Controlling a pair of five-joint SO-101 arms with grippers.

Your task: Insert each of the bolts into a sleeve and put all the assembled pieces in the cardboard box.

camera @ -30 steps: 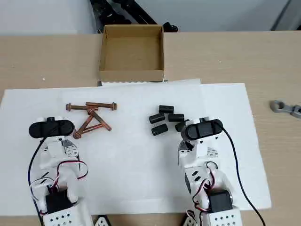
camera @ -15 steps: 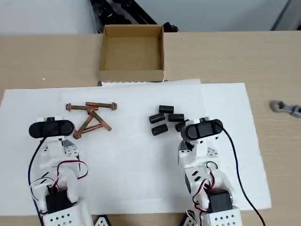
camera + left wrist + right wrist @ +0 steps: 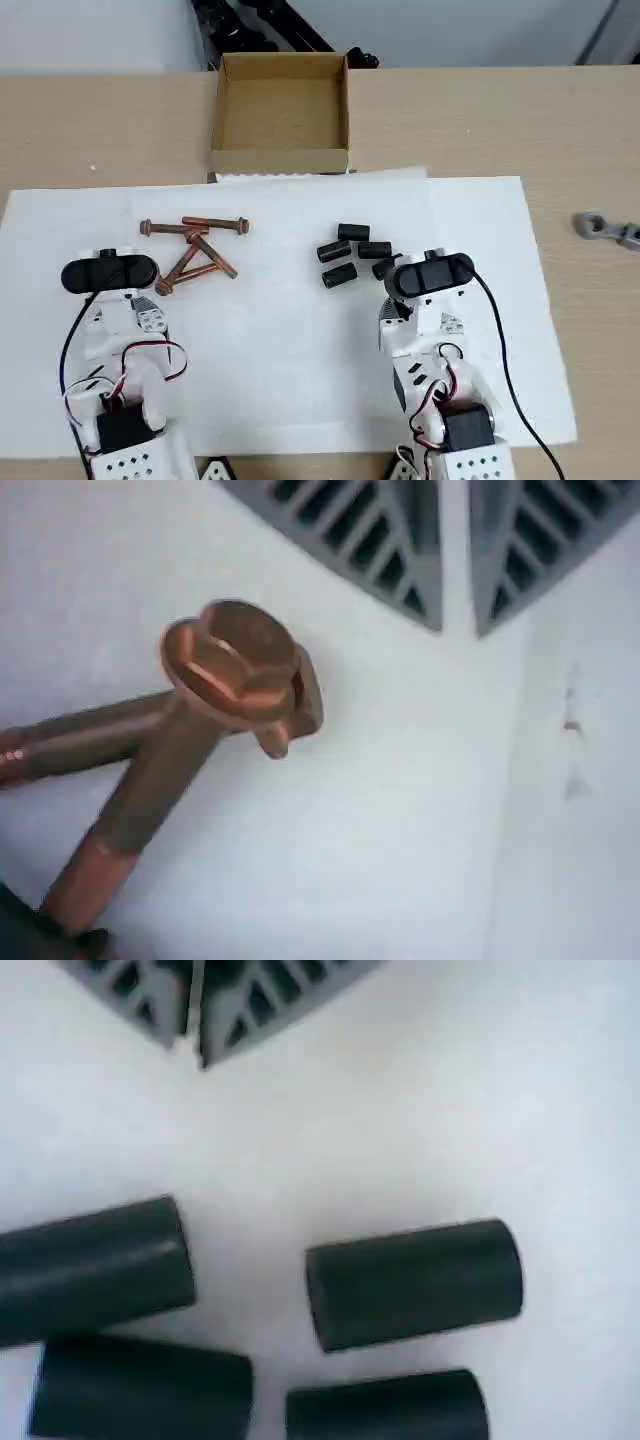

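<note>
Several copper bolts [image 3: 192,247] lie in a loose heap on the left of the white sheet [image 3: 280,350]. Several black sleeves [image 3: 351,252] lie right of centre. The open cardboard box [image 3: 280,155] stands behind them with nothing in it. In the left wrist view my left gripper [image 3: 458,630] is shut, just short of a bolt's hex head [image 3: 240,670], where two bolts cross. My right gripper [image 3: 195,1055] is shut above the sleeves, nearest one short sleeve [image 3: 415,1280]. From above, the left arm [image 3: 110,272] sits by the bolts and the right arm [image 3: 430,275] by the sleeves.
A grey metal tool [image 3: 605,228] lies on the wooden table at the far right edge. Dark equipment [image 3: 250,25] sits behind the box. The sheet's middle and front between the arms is bare.
</note>
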